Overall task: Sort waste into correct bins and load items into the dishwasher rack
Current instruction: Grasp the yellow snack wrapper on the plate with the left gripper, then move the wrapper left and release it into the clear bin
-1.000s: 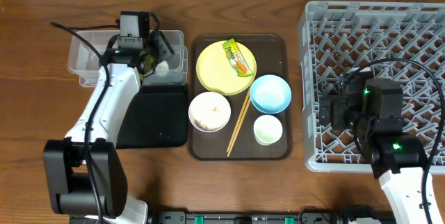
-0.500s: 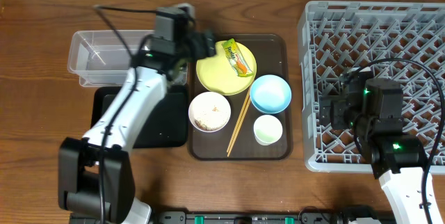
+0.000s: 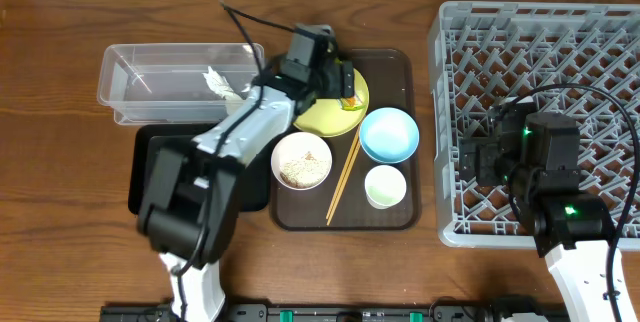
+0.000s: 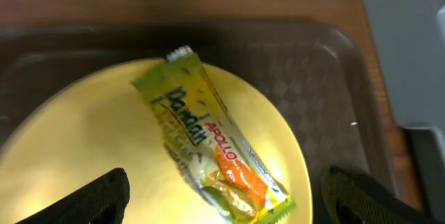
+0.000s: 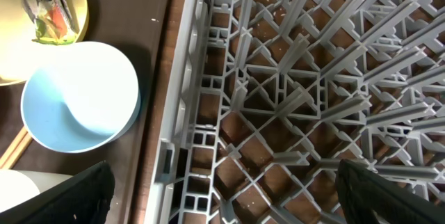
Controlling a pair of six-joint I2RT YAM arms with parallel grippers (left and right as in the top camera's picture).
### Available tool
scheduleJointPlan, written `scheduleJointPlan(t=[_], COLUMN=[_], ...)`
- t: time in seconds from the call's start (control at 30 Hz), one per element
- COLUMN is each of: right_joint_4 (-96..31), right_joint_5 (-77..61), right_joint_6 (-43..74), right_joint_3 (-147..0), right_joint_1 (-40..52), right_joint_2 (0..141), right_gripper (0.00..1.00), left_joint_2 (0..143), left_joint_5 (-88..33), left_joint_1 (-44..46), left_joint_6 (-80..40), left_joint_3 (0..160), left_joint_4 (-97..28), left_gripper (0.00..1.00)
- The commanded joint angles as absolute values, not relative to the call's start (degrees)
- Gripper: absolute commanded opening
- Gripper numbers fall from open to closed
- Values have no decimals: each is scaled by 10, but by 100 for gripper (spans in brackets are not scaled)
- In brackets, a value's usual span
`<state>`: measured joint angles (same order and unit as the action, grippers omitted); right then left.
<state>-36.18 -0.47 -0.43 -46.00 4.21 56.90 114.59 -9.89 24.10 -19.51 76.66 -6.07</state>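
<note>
In the left wrist view the green-and-orange snack wrapper (image 4: 208, 147) lies on the round yellow plate (image 4: 90, 133). My left gripper (image 4: 226, 200) is open just above it, one finger on each side, holding nothing. In the overhead view this gripper (image 3: 338, 80) hangs over the plate (image 3: 322, 114). The crumpled white paper (image 3: 222, 84) lies in the clear container (image 3: 135, 87). The white bowl (image 3: 301, 162) holds rice. My right gripper (image 5: 222, 196) is open and empty over the left part of the grey dishwasher rack (image 5: 292, 78).
The brown serving tray (image 3: 400, 72) also holds the light blue bowl (image 3: 388, 134), the pale cup (image 3: 385, 186) and the wooden chopsticks (image 3: 342, 177). The black tray (image 3: 150, 177) lies under my left arm. The rack (image 3: 560, 52) fills the right side.
My left gripper has swung right from the clear container to above the yellow plate. The white paper now lies in the container. The right arm has not moved.
</note>
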Motion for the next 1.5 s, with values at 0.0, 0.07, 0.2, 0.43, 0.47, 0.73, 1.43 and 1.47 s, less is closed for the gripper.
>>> scheduleJointPlan(t=[0.0, 0.07, 0.2, 0.43, 0.47, 0.73, 1.43, 1.47], right_joint_4=[-362, -362, -362, -363, -362, -362, -363, -363], right_joint_5=[-5, -5, -5, -5, -5, -5, -5, -5], right_joint_6=[4, 4, 4, 4, 4, 4, 4, 4], right_joint_3=[-471, -471, -471, -471, -471, -471, -471, -471], right_joint_1=[45, 45, 45, 45, 45, 45, 45, 45], right_joint_2=[569, 569, 569, 569, 569, 569, 569, 569], right_gripper=[99, 99, 99, 99, 99, 99, 99, 99], left_joint_2=[1175, 1189, 1211, 1222, 1222, 1221, 993, 987], left_joint_5=[-86, -83, -83, -83, -83, -84, -46, -46], left_joint_1=[245, 247, 252, 263, 265, 268, 129, 115], left_joint_6=[-213, -213, -213, -213, -213, -213, -249, -256], left_joint_3=[782, 782, 782, 782, 782, 782, 782, 782], left_joint_4=[-48, -36, -21, -23, -23, -36, -244, -251], left_gripper=[90, 90, 90, 61, 56, 14, 6, 6])
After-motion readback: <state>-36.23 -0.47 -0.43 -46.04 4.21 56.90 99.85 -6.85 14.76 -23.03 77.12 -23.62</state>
